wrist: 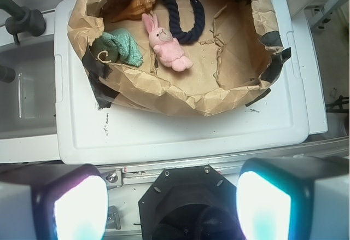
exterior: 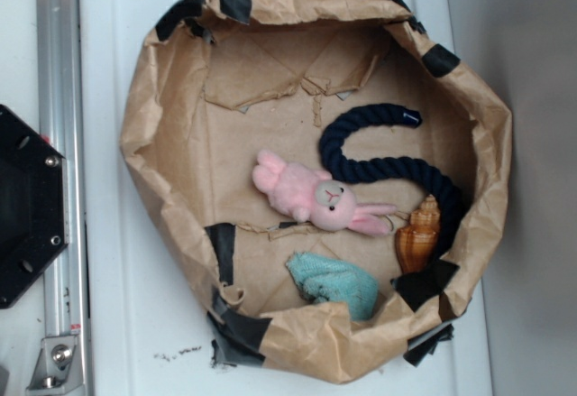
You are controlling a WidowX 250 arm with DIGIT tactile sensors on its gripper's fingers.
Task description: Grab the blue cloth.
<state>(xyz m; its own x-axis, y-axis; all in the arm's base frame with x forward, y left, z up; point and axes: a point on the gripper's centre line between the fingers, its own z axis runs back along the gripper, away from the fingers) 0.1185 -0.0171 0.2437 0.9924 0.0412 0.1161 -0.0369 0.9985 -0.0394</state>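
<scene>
Exterior view: one brown paper nest [exterior: 162, 116] on a white surface [exterior: 126, 324], holding four things — 1 blue cloth [exterior: 335, 281] near the rim, 1 pink plush bunny [exterior: 311, 199] just beside it, 1 navy rope [exterior: 388, 166], 1 shell [exterior: 417, 235]. Wrist view: gripper [wrist: 172, 204] wide open, fingers [wrist: 71, 204] well apart — holding nothing, well away from cloth.

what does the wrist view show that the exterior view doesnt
Only the wrist view: the gripper, fingers wide apart at the bottom edge and far from the cloth, and a grey sink beside the white lid.
Both: a metal rail along the white top's edge.
Both: the paper nest holding the blue cloth, pink bunny, navy rope and shell.
</scene>
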